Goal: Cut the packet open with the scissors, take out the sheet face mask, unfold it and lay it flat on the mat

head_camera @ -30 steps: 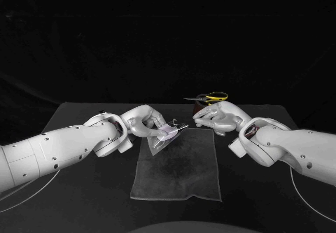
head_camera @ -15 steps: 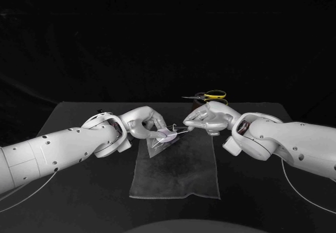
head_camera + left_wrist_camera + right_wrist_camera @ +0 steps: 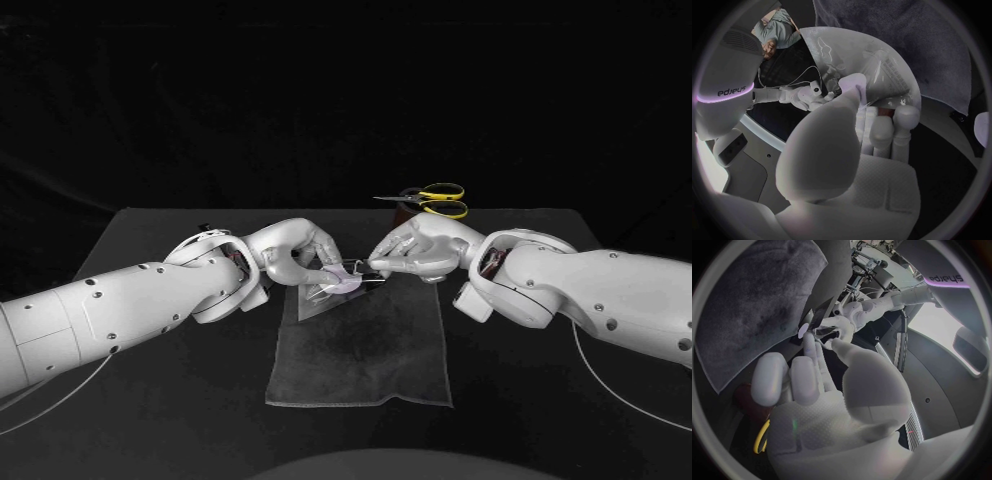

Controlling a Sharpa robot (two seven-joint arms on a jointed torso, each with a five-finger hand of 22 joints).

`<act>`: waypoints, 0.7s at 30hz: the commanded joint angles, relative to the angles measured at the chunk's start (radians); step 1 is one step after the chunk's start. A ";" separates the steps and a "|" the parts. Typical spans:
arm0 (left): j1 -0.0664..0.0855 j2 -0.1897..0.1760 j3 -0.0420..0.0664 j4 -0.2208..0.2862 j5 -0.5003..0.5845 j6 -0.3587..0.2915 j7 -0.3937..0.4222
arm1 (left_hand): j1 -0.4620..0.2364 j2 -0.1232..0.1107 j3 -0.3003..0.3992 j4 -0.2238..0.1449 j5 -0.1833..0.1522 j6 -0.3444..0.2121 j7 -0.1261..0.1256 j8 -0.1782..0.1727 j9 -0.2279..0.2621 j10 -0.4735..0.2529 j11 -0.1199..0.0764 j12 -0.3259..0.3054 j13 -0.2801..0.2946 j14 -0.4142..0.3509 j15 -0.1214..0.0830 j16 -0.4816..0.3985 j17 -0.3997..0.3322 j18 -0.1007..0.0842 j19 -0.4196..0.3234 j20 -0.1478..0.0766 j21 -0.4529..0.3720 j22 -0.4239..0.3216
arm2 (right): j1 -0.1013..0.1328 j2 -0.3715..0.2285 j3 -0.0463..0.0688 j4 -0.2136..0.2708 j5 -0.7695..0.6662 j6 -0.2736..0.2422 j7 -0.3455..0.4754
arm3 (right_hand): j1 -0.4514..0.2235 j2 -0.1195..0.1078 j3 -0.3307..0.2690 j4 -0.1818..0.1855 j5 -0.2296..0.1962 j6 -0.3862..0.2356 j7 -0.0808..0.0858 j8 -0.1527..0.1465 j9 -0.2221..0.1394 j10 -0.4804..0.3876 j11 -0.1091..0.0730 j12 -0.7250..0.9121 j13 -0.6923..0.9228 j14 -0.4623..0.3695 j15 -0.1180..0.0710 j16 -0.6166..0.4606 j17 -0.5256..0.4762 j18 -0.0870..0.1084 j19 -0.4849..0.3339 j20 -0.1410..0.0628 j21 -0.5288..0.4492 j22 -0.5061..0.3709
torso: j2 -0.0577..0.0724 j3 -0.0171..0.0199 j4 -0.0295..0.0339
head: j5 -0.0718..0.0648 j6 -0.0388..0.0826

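My left hand [image 3: 293, 256] holds the translucent packet [image 3: 326, 295] by its upper part, tilted over the far end of the grey mat [image 3: 361, 350]. In the left wrist view the packet [image 3: 867, 55] stands above my left hand's fingers [image 3: 879, 130], with the thumb pressed on it. My right hand [image 3: 421, 250] has reached across, and its fingertips pinch the packet's upper right edge. I cannot tell whether they also hold the mask inside. The yellow-handled scissors [image 3: 433, 200] lie on a dark red-brown cup behind my right hand.
The mat [image 3: 754, 315] lies lengthwise in the middle of the black table [image 3: 159, 400]. Bare table lies on both sides of the mat, under my arms. The scissors' yellow handle [image 3: 759, 440] shows under my right hand.
My right hand has moved left from near the scissors to the packet and closed its fingertips on the packet's upper edge. My left hand has kept hold of the packet, lowering it slightly.
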 commanded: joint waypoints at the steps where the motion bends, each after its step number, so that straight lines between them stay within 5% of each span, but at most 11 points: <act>1: 0.000 0.002 0.001 0.002 -0.009 -0.006 0.015 | 0.011 -0.001 0.003 -0.001 0.002 0.005 -0.003 -0.003 0.001 0.009 -0.001 -0.004 0.001 0.007 0.002 0.005 0.002 -0.013 0.007 0.000 0.004 0.001 | 0.000 0.005 0.001 -0.001 -0.059 0.019 -0.007 | 0.012 0.003 -0.008 0.000 -0.005 0.008 -0.002 -0.007 0.002 0.010 0.001 -0.005 -0.002 0.021 -0.005 0.007 0.003 -0.013 0.008 0.001 0.008 0.004 | 0.000 0.0002 -0.0005 | 0.000 0.000; 21: 0.000 0.001 0.001 0.003 0.004 0.007 0.007 | 0.008 -0.001 0.004 0.003 0.002 0.007 -0.002 -0.003 0.003 0.013 -0.001 -0.008 0.001 0.015 0.002 0.009 0.018 -0.016 0.017 0.000 0.013 0.015 | -0.005 0.018 0.000 -0.004 -0.175 -0.013 -0.009 | 0.064 -0.007 -0.017 -0.029 -0.006 0.014 -0.004 -0.015 0.003 0.023 -0.001 -0.012 -0.018 0.022 -0.006 0.025 0.019 -0.015 0.010 -0.001 0.020 0.021 | 0.000 -0.0002 0.0002 | 0.002 -0.005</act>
